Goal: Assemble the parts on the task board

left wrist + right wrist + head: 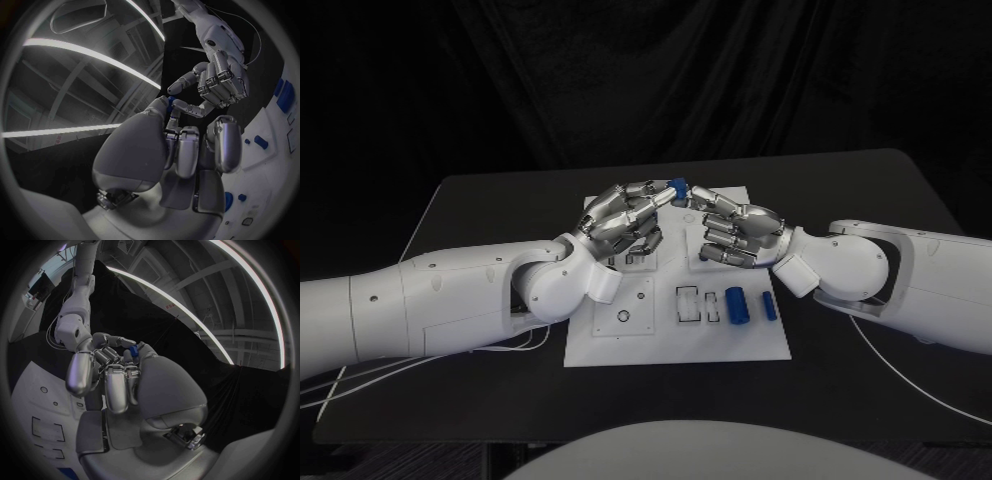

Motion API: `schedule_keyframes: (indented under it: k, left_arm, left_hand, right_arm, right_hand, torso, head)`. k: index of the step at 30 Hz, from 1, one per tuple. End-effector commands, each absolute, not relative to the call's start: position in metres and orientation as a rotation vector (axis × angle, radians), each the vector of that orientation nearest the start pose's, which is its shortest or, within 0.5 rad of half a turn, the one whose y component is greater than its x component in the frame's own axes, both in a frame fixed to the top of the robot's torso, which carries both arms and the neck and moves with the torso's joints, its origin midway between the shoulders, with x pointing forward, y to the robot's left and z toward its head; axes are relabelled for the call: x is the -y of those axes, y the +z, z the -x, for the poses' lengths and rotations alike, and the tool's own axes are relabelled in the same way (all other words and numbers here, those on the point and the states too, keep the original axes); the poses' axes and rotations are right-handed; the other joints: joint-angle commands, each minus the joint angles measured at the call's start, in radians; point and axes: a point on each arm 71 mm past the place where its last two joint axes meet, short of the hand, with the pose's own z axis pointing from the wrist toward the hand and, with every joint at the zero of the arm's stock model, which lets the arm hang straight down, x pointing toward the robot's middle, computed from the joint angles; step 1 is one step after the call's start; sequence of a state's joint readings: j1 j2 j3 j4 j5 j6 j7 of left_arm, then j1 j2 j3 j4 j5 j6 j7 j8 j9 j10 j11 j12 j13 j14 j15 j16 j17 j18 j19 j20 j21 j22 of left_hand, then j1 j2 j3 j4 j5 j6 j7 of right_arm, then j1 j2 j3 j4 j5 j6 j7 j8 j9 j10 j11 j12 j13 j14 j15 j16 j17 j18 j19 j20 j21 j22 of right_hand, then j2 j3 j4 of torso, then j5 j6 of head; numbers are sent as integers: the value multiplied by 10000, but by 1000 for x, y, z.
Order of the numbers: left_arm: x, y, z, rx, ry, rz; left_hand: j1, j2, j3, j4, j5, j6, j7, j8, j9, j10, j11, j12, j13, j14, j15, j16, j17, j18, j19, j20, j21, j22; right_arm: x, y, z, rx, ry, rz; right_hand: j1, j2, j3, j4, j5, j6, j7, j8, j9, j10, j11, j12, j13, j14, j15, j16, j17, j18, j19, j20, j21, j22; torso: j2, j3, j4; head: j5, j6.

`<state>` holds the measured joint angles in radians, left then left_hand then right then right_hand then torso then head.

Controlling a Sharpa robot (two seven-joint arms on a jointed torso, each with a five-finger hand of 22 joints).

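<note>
Head view: left hand (pixel 625 213) and right hand (pixel 733 228) meet fingertip to fingertip above the task board (pixel 678 322), the left pinching one blue part (pixel 678 188); fingers hide its axis. Two blue cylinders (pixel 736 302) lie lengthwise on the board.

Left wrist view: the part (pixel 170 101) is mostly covered.

Right wrist view: the part (pixel 130 346) sits between curled fingers.

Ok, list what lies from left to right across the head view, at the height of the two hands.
Left arm → left hand → small blue part held up in the fingertips of the left hand → right hand → right arm.
</note>
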<state>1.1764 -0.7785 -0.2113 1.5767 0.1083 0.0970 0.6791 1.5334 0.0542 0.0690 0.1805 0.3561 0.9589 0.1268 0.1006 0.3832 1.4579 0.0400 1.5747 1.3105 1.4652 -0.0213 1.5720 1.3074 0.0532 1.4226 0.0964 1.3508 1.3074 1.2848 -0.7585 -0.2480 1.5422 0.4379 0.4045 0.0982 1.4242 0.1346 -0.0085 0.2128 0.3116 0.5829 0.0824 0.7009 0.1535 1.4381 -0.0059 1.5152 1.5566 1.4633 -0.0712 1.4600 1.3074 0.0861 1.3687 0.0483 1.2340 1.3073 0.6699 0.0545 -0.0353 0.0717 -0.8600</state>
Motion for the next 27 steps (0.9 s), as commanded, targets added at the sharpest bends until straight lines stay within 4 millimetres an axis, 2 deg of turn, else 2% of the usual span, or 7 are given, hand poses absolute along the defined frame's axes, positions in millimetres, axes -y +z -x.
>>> schedule_keyframes:
  k: [1,5,8,15,20,27]
  left_arm:
    - [-149,-223,-434,-14726,-21604,10986]
    - [-149,-223,-434,-14815,-21590,11008]
    - [-148,-224,-434,-14928,-21572,11034]
    - [-147,-225,-434,-15102,-21547,11071]
    - [-147,-226,-434,-15246,-21473,11111]
    - [-147,-227,-435,-15374,-21327,11166]
  left_hand:
    - [16,117,-73,-29,38,-20,-46,36,7,1129,9,-39,2603,1056,98,-12,2634,16,-93,19,-91,1903]
    - [35,117,-75,-36,53,-18,-45,37,7,1129,10,-39,2603,1056,99,-12,2634,15,-89,21,-86,1905]
    - [35,117,-75,-36,53,-18,-45,37,7,1129,10,-39,2603,1056,99,-12,2634,15,-89,21,-86,1905]
    - [55,116,-78,-44,68,-19,-43,37,6,1129,11,-39,2603,1056,100,-12,2634,42,-167,22,-199,1869]
    - [77,122,-78,-52,84,-17,-42,38,6,1129,11,-39,2603,1056,101,-12,2634,42,-167,24,-200,1869]
    - [147,141,-70,-80,118,-14,-40,41,6,1129,14,-39,2603,1056,104,-12,2634,51,-193,29,-238,1858]
  right_arm:
    - [134,-216,-438,-20813,21544,-14358]
    - [134,-217,-438,-20953,21387,-14393]
    - [133,-217,-437,-21051,21301,-14405]
    - [132,-218,-437,-21139,21268,-14393]
    - [131,-217,-437,-21095,21358,-14355]
    - [132,-217,-437,-21025,21367,-14369]
  right_hand:
    - [191,152,-108,23,-89,40,50,-1,-29,69,17,-24,-1256,579,69,-60,1379,45,-31,-18,-39,649]
    - [106,65,-216,90,-193,-24,108,-50,-84,25,65,-43,-1312,568,108,-83,1351,49,-44,13,-56,629]
    - [66,26,-269,121,-247,-31,124,-61,-107,22,81,-44,-1318,564,123,-94,1339,53,-52,28,-67,617]
    - [66,31,-276,124,-249,-2,125,-48,-111,15,86,-46,-1328,559,129,-104,1327,56,-59,35,-77,609]
    - [361,131,-157,-74,-81,373,94,130,-102,2,67,-51,-1351,559,124,-104,1322,81,-110,48,-142,552]
    - [593,152,-88,-264,51,787,71,351,-62,-3,58,-54,-1365,560,116,-100,1319,80,-118,43,-138,534]
  torso:
    - [10,13,5]
    - [0,0,15]
    - [-1,4,9]
    - [-11,-3,-10]
    - [-14,2,-14]
    - [-9,0,5]
  head:
    - [-19,-18]
    - [-31,-43]
    - [-32,-48]
    - [-6,-85]
    - [-7,-118]
    - [-21,-127]
